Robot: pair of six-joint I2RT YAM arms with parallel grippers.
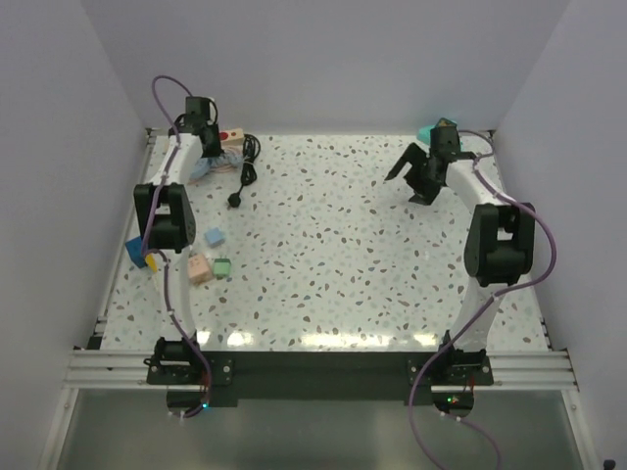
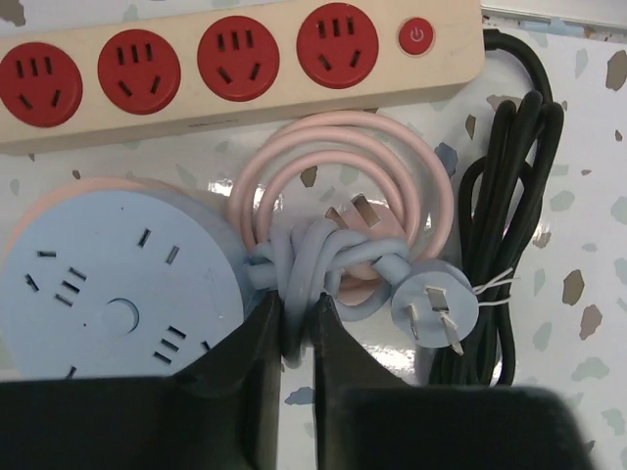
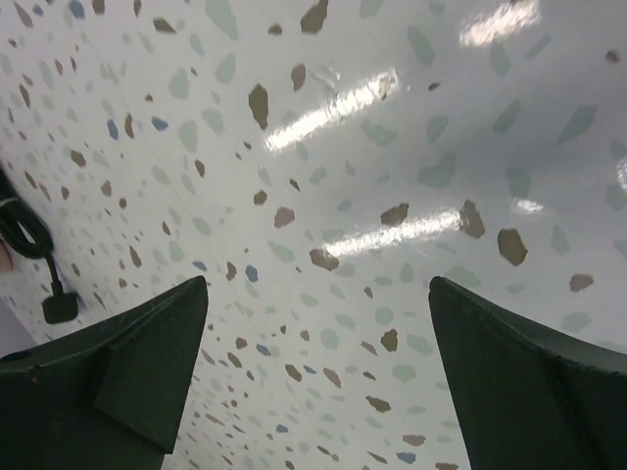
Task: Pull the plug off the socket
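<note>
Plainly, seen from above, the plug (image 1: 235, 201) lies loose on the table (image 1: 392, 274), in front of the socket (image 1: 231, 138) and apart from it, with the black cord (image 1: 247, 157) curling back toward the strip. I judge the pulling done, so the danger now is of spoiling it. My left gripper (image 1: 208, 142) hangs at the far left corner right over the strip, and my right gripper (image 1: 411, 183) is well apart at the far right. Through my left wrist, all four red outlets (image 2: 235, 51) of the socket (image 2: 235, 103) stand empty. My left fingers (image 2: 260, 372) are drawn close with only a narrow slit between them, right at the knot of the light-blue cable (image 2: 313, 259), and a strand of it runs down into that slit. My own fingers hide the contact, so I cannot tell whether I pinch it or merely straddle it. If I do pinch it and lift, the knot would haul the round blue disc (image 2: 118, 284) and the blue plug (image 2: 434, 304) along. That could shove the strip or snarl the black cord (image 2: 509, 196) bundled just beside them. Through my right wrist, my right fingers (image 3: 137, 372) are spread wide and hold nothing over bare speckled table (image 3: 343, 196). The plug (image 3: 59, 306) shows small at the left edge. A low sweep that way could knock it or catch its cord and tug the strip.
</note>
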